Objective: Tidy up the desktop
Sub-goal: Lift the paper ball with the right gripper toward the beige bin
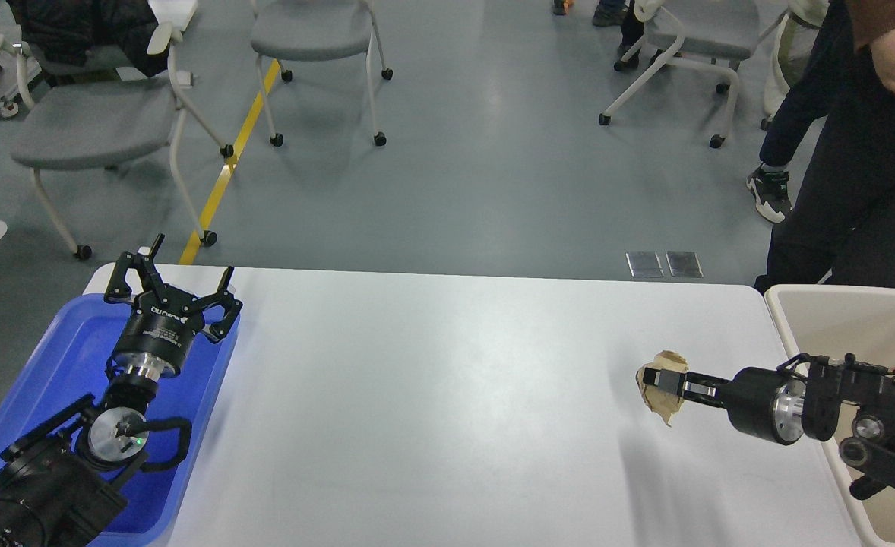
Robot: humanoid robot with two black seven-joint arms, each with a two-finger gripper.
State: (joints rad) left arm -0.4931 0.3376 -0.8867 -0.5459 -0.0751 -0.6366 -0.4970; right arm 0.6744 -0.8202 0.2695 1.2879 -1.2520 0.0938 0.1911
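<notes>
The desktop (447, 395) is a wide glossy white tabletop filling the lower part of the head view. A crumpled tan piece of paper (656, 399) is at its right side. My right gripper (656, 380) reaches in from the right and is shut on this paper, holding it well above the surface. My left gripper (174, 285) is open and empty, fingers spread, above the far edge of the blue tray (75, 342) at the desktop's left end.
A beige bin (835, 319) stands at the desktop's right end, under my right arm. Beyond the far edge are grey chairs (90, 129) on wheels, a yellow floor line and a person in dark clothes (858, 152) at the right.
</notes>
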